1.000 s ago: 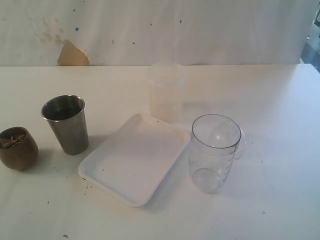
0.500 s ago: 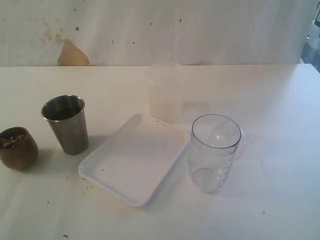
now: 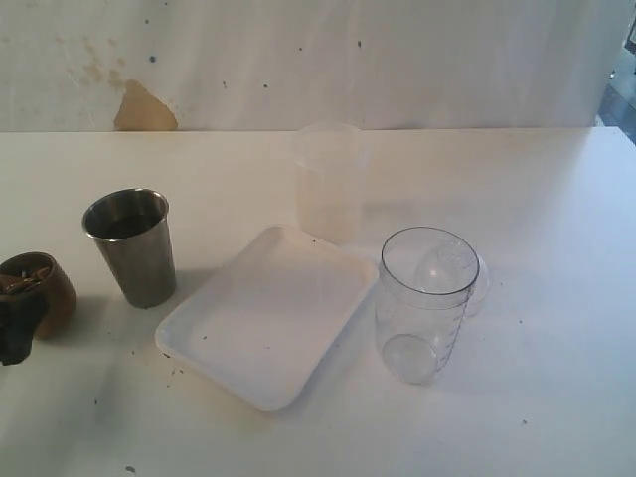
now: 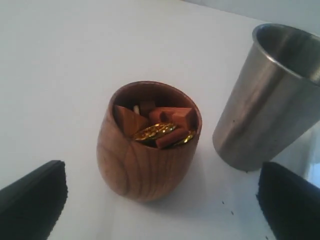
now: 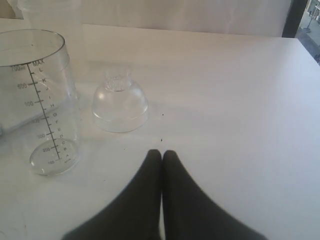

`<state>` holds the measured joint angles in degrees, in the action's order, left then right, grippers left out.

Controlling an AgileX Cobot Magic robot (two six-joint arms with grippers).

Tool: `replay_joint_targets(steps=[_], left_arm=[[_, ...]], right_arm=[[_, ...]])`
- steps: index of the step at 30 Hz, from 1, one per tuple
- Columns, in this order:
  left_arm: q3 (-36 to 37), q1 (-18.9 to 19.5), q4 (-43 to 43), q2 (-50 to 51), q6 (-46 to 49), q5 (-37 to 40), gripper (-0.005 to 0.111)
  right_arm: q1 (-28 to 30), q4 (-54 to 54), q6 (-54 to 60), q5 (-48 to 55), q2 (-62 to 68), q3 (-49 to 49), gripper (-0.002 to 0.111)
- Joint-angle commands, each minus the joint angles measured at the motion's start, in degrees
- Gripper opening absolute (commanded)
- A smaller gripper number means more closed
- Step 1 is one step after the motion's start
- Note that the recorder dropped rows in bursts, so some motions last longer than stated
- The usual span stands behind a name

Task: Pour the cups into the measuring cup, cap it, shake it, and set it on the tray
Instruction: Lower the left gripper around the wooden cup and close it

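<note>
White matte tabletop (image 3: 556, 397), exterior view: shallow white rectangular tray (image 3: 266, 320) centre frame; clear graduated plastic measuring cup (image 3: 425, 303) right of it, empty, uncapped. Left wrist view: left gripper (image 4: 160, 207) jaws open, flanking smooth rounded brown wooden cup (image 4: 145, 160), unpoured. Right wrist view: right gripper (image 5: 161, 157) jaws closed, empty; clear dome cap (image 5: 120, 102) beside measuring cup.

Well to the left of the tray (image 3: 266, 320), the wooden cup (image 3: 58, 286) is half covered by the dark left gripper (image 3: 16, 323), which the exterior view's edge cuts off. The steel tumbler (image 3: 134, 253) between cup and tray is too dark inside to show any contents. To the tray's right, the cap (image 3: 478, 286) stands mostly behind the measuring cup (image 3: 425, 308), seen through its clear wall, and behind the tray the frosted container (image 3: 328, 184) is so faint that its outline is hard to make out.
</note>
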<state>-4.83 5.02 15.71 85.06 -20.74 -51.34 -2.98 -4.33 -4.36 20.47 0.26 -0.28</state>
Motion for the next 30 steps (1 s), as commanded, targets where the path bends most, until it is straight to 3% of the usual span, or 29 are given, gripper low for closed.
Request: replay_joint_targets(steps=[1, 10, 20, 27, 28, 29, 30], left_arm=[[-3.13, 0.04, 0.15, 5.4, 0.24, -1.06, 0.098], [-10.69, 0.04, 1.15, 17.28, 1.6, -1.78, 0.098], [-14.13, 0.04, 2.9, 22.71, 1.73, -1.64, 0.094], [-15.18, 0.04, 5.85, 23.6, 1.56, 0.3, 0.031], [-15.18, 0.04, 5.97, 23.6, 1.2, 1.05, 0.009], [-15.18, 0.04, 6.23, 23.6, 1.05, 1.49, 0.0], [-15.18, 0.04, 6.56, 23.6, 1.24, 1.75, 0.0]], right_arm=[[0.34, -0.33, -0.15, -0.4, -0.26, 0.28, 0.0], [0.34, -0.33, -0.15, -0.4, -0.26, 0.28, 0.0], [0.34, -0.33, -0.15, -0.4, -0.26, 0.28, 0.0], [0.34, -0.33, -0.15, -0.4, -0.26, 0.28, 0.0], [0.34, -0.2, -0.15, -0.4, -0.26, 0.28, 0.0], [0.34, -0.2, -0.15, -0.4, -0.26, 0.28, 0.0], [0.34, -0.2, -0.15, -0.4, -0.26, 0.28, 0.0]])
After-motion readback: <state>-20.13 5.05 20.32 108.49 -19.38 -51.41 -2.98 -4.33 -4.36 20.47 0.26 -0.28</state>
